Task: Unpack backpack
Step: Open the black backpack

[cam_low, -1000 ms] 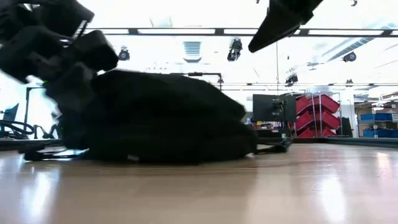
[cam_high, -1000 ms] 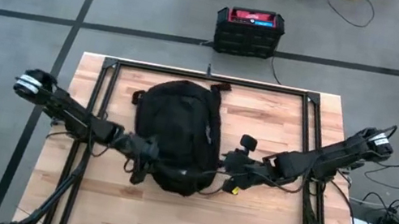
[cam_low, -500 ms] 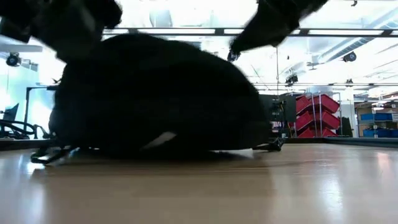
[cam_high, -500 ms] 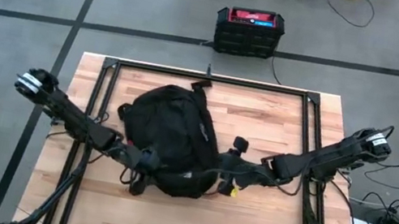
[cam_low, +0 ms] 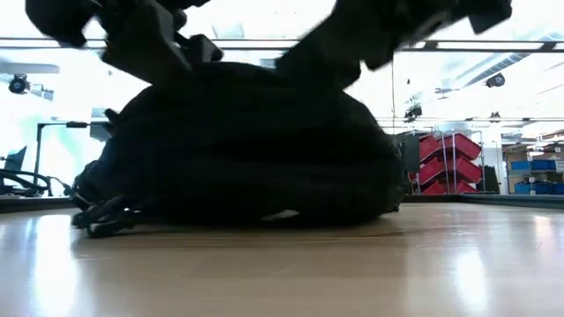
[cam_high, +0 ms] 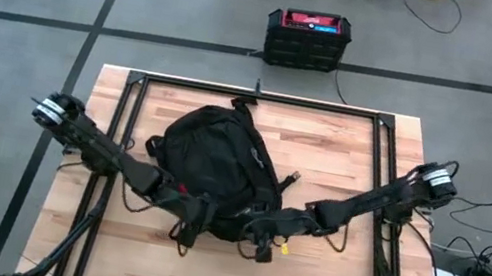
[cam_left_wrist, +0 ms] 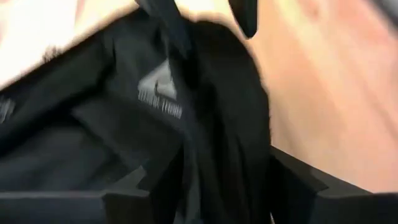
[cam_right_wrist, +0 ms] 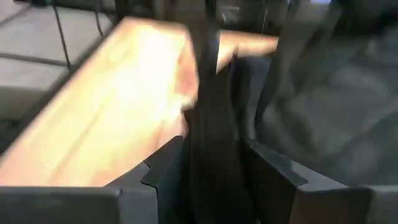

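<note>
Soft black fabric backpack (cam_high: 217,169) lies mid-desk; left gripper (cam_high: 188,221) and right gripper (cam_high: 258,242) each pinch fabric at its near edge, presumably steadying it for opening.

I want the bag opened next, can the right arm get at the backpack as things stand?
Probably yes: the right gripper is already at the near edge of the backpack, with black fabric between its fingers, and nothing blocks it.

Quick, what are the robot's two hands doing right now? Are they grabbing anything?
Left gripper: shut on a fold of the backpack.
Right gripper: shut on a strap of the backpack.
</note>
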`<action>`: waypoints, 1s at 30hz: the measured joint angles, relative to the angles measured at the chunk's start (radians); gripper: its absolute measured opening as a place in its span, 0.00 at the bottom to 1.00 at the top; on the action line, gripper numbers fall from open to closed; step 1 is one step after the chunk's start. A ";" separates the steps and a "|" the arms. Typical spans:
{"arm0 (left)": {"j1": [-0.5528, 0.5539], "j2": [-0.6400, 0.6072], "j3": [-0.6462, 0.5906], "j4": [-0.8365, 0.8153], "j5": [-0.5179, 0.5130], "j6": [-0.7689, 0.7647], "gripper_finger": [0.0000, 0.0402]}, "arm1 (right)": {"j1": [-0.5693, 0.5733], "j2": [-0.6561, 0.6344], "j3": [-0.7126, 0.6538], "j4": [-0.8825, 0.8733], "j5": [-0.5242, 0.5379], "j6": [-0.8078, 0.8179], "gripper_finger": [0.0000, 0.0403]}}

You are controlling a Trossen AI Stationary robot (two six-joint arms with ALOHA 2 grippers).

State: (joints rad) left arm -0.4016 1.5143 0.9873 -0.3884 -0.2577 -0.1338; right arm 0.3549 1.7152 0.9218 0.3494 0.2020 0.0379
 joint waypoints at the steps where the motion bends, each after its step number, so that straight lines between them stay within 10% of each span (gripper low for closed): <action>1: -0.002 0.000 0.049 -0.126 -0.001 -0.067 0.47 | 0.000 0.013 0.000 -0.007 0.000 0.013 0.35; 9: -0.087 -0.013 0.190 -0.663 -0.013 -0.404 0.46 | -0.001 -0.010 0.001 -0.381 0.085 0.141 0.28; 30: -0.118 -0.170 -0.241 -0.318 -0.354 -0.347 0.30 | 0.034 -0.246 0.000 -0.532 0.106 0.135 0.31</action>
State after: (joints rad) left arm -0.5199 1.3447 0.7462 -0.7067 -0.6121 -0.4808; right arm 0.3884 1.4694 0.9218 -0.1822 0.3081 0.1731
